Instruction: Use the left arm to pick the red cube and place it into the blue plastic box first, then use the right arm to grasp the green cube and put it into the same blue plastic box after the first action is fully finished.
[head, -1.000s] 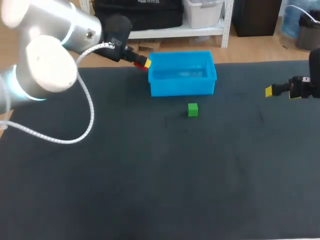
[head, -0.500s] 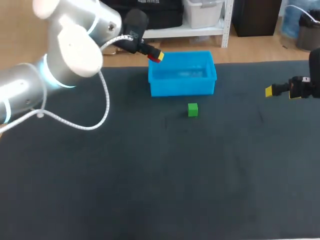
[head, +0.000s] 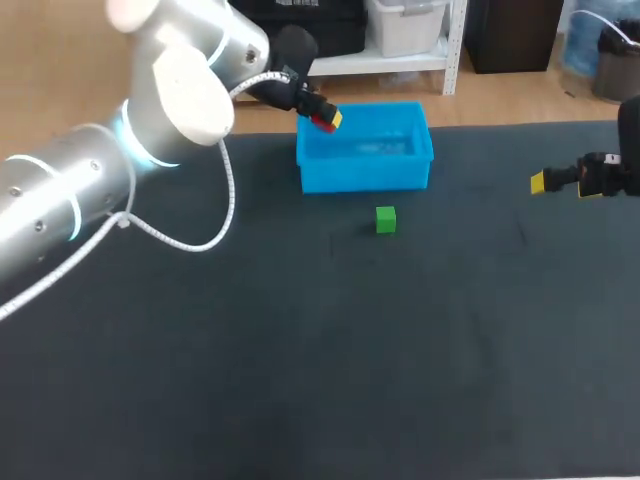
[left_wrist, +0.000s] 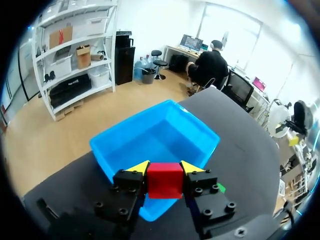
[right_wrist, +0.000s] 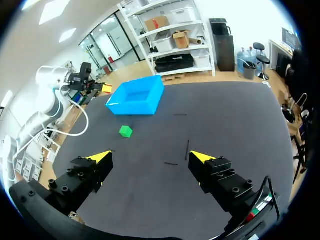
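The red cube, judged light and rigid, is clamped on two opposite flat faces by the left gripper over the blue box edge.

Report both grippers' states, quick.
Left gripper: shut on the red cube, held above the rim of the blue plastic box.
Right gripper: open, holding nothing.

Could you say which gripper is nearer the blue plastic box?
Left. The left gripper, holding the red cube, is at the blue plastic box's left rim; the right gripper is far to its right.
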